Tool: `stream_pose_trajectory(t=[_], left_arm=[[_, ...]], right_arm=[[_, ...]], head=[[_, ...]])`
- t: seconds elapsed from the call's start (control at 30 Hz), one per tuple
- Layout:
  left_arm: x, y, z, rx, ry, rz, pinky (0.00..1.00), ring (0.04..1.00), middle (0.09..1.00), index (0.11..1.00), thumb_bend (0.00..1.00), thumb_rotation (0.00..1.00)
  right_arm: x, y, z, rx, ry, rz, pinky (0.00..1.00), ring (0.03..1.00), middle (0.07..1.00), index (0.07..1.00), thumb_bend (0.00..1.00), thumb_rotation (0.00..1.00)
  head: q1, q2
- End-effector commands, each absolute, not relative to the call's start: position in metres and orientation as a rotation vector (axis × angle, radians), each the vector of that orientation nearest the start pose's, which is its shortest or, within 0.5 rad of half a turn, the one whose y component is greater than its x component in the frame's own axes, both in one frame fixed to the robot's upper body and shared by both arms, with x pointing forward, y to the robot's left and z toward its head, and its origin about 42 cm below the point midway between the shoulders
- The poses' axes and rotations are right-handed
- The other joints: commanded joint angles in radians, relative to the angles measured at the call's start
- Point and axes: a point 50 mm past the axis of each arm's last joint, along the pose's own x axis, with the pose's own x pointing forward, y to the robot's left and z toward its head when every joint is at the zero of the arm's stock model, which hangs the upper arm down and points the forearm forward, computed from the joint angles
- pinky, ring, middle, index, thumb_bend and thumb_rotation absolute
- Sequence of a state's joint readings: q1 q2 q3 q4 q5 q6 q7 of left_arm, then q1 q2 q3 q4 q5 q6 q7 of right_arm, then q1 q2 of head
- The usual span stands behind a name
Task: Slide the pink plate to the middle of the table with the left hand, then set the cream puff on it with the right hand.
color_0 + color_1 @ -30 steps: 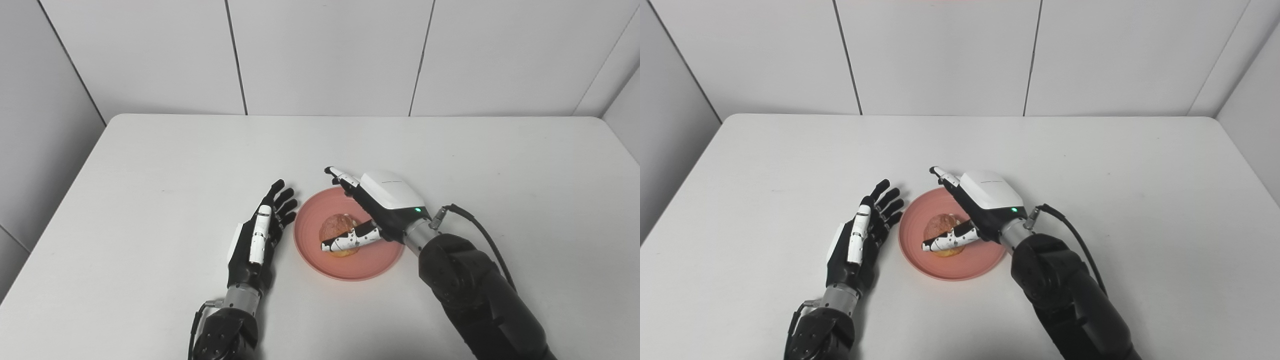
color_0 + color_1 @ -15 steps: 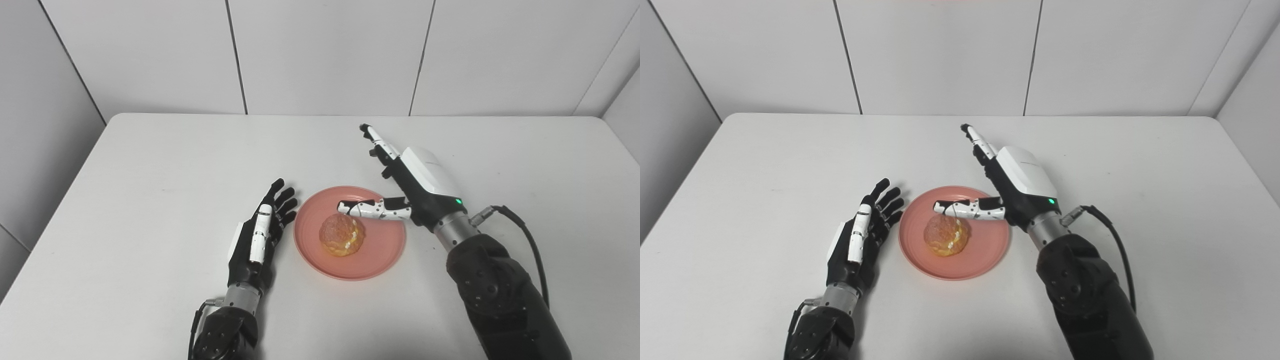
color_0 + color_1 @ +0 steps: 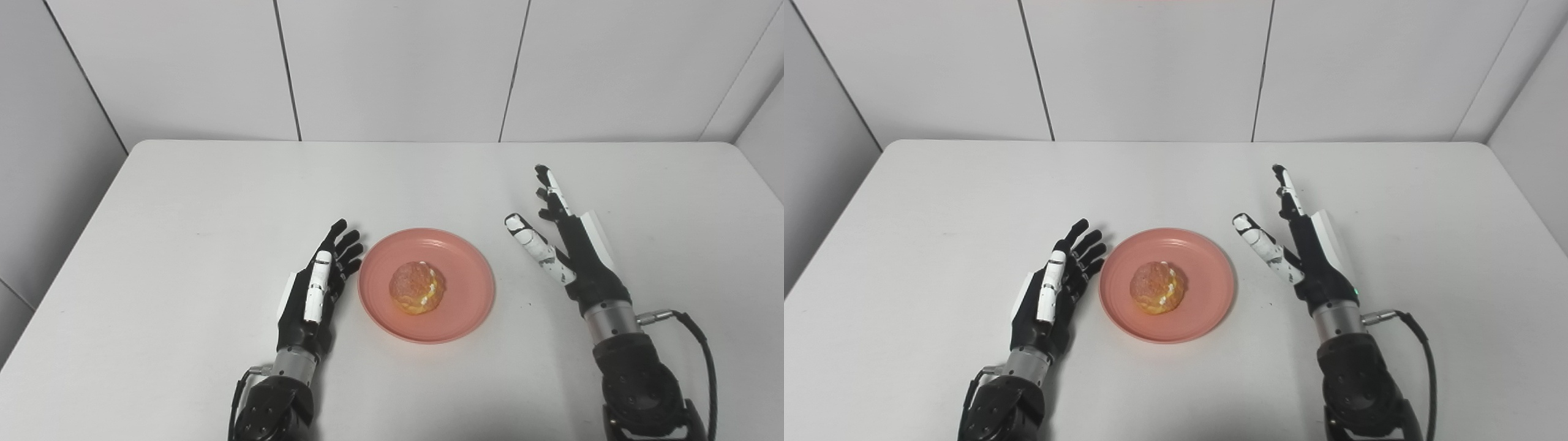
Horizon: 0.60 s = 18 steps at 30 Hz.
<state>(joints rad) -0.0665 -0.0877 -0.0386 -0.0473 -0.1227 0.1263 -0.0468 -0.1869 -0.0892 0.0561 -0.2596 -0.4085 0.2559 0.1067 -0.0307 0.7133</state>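
Note:
A round pink plate sits near the middle of the white table. A golden cream puff lies in its centre. My left hand rests open just left of the plate's rim, fingers straight and pointing away. My right hand is open and empty to the right of the plate, fingers spread and pointing away, clear of the rim. The same scene shows in the right eye view, with the plate, the puff, the left hand and the right hand.
The white table has rounded far corners and ends at grey wall panels behind and on both sides. A black cable runs from the right wrist.
My right hand has let go of the cream puff, opened, and drawn back to the right off the plate. The puff stays on the plate. The left hand has not moved.

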Motion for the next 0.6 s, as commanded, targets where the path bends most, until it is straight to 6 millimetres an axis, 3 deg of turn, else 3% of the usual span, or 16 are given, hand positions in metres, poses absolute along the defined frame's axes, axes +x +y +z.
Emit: stream_pose_trajectory(t=[0.0, 0.17, 0.3, 0.43, 0.57], left_arm=[[0.292, 0.169, 0.093, -0.183, 0.118, -0.096, 0.89, 0.893, 0.900, 0.901, 0.42, 1.00], [0.291, 0.172, 0.091, -0.177, 0.091, -0.087, 0.91, 0.907, 0.914, 0.917, 0.41, 1.00], [0.291, 0.176, 0.088, -0.162, 0.070, -0.082, 0.92, 0.923, 0.930, 0.931, 0.40, 1.00], [0.287, 0.181, 0.088, -0.145, 0.051, -0.077, 0.95, 0.952, 0.952, 0.950, 0.41, 1.00], [0.280, 0.184, 0.087, -0.129, 0.033, -0.063, 0.97, 0.963, 0.967, 0.957, 0.41, 1.00]], right_arm=[[0.324, -0.206, 0.203, -0.415, -0.228, 0.027, 0.86, 0.942, 0.998, 1.000, 0.78, 1.00], [0.311, -0.207, 0.177, -0.313, -0.174, 0.006, 0.95, 0.981, 1.000, 1.000, 0.76, 1.00], [0.305, -0.206, 0.161, -0.300, -0.162, 0.002, 0.95, 0.983, 1.000, 1.000, 0.73, 1.00], [0.301, -0.205, 0.135, -0.195, -0.096, 0.042, 0.97, 0.989, 1.000, 1.000, 0.63, 1.00], [0.302, -0.202, 0.122, -0.129, -0.076, 0.100, 1.00, 1.000, 1.000, 1.000, 0.53, 1.00]], head=[[0.000, 0.000], [-0.006, -0.004], [-0.007, -0.005], [-0.002, 0.001], [0.009, 0.002]])
